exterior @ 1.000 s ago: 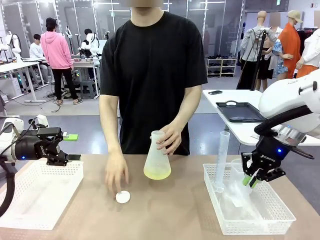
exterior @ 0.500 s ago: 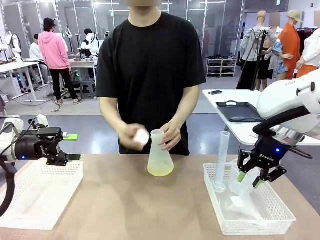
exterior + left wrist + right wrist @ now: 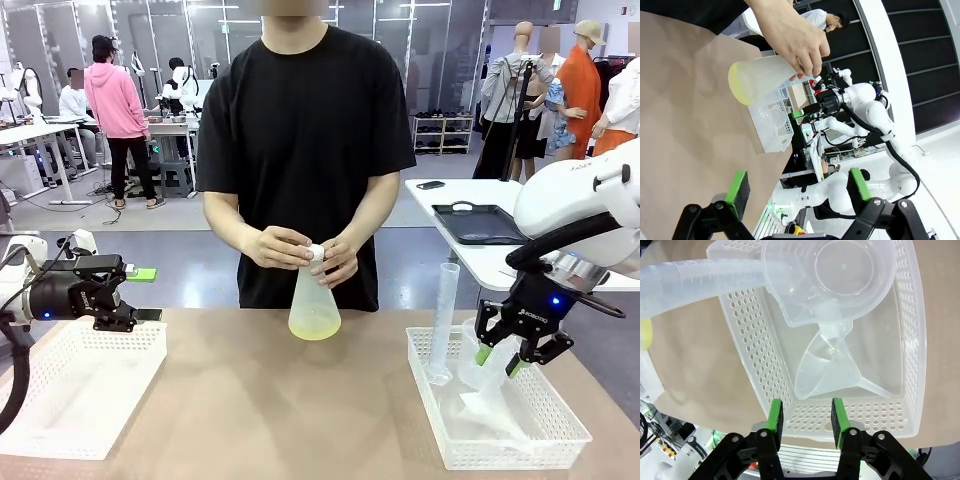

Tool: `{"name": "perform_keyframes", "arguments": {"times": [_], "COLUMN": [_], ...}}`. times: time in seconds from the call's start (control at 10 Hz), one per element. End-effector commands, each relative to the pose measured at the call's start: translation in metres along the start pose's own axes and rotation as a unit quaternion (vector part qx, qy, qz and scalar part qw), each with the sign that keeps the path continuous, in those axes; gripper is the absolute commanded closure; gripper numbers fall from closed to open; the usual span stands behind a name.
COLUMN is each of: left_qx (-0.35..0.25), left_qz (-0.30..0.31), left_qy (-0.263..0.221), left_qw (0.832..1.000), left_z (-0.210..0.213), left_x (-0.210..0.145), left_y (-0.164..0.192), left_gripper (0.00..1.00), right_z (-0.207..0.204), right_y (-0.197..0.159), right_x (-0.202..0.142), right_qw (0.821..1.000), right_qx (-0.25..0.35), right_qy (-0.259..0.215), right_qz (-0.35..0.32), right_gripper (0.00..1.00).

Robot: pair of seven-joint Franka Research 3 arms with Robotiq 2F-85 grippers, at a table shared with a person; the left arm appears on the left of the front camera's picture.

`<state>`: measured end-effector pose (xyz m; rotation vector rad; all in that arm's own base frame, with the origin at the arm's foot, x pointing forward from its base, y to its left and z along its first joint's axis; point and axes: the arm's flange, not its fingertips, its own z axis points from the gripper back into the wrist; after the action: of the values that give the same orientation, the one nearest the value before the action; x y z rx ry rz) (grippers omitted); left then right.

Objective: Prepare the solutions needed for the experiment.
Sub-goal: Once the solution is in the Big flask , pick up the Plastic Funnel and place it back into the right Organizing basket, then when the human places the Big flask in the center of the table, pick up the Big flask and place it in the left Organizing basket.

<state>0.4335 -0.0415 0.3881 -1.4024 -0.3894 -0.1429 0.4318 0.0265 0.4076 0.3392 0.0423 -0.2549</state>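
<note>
Green-padded right gripper [image 3: 806, 410] part-spread over basket [image 3: 756, 357]; left gripper [image 3: 796, 182] spread wide.

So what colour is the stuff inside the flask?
Pale yellow liquid, clearest in the front view.

Flask [image 3: 313, 300]: frosted translucent plastic, matt. Solutions [image 3: 314, 330]: pale yellow, clear, watery. Table [image 3: 300, 420]: tan, matt, smooth. L basket [image 3: 80, 385], R basket [image 3: 520, 440]: white perforated plastic, slight sheen. Beaker [image 3: 840, 270], funnel [image 3: 830, 370]: clear glossy plastic. Cylinder [image 3: 444, 315]: translucent plastic. Shirt [image 3: 305, 130]: black matt cloth.
</note>
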Motion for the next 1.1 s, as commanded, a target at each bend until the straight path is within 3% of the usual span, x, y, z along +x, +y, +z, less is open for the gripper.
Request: {"name": "perform_keyframes", "arguments": {"times": [0.0, 0.6, 0.7, 1.0], "left_qx": [-0.015, -0.015, -0.015, -0.015], "left_qz": [0.000, 0.000, 0.000, 0.000], "left_qy": [-0.012, -0.012, -0.012, -0.012], "left_qw": [1.000, 1.000, 1.000, 1.000], "left_z": [-0.002, -0.002, -0.002, -0.002], "left_x": [0.002, 0.002, 0.002, 0.002], "left_y": [-0.002, -0.002, -0.002, -0.002], "left_gripper": [0.00, 0.00, 0.00, 0.00], "right_z": [0.000, 0.000, 0.000, 0.020], "right_y": [-0.001, -0.001, 0.000, 0.000], "right_x": [0.000, 0.000, 0.000, -0.031], "right_qw": [1.000, 1.000, 1.000, 0.989], "right_qx": [0.001, 0.001, 0.000, 0.119], "right_qy": [0.002, 0.002, 0.000, -0.038], "right_qz": [-0.001, -0.001, 0.000, 0.078], "right_gripper": [0.50, 0.50, 0.54, 0.50]}}
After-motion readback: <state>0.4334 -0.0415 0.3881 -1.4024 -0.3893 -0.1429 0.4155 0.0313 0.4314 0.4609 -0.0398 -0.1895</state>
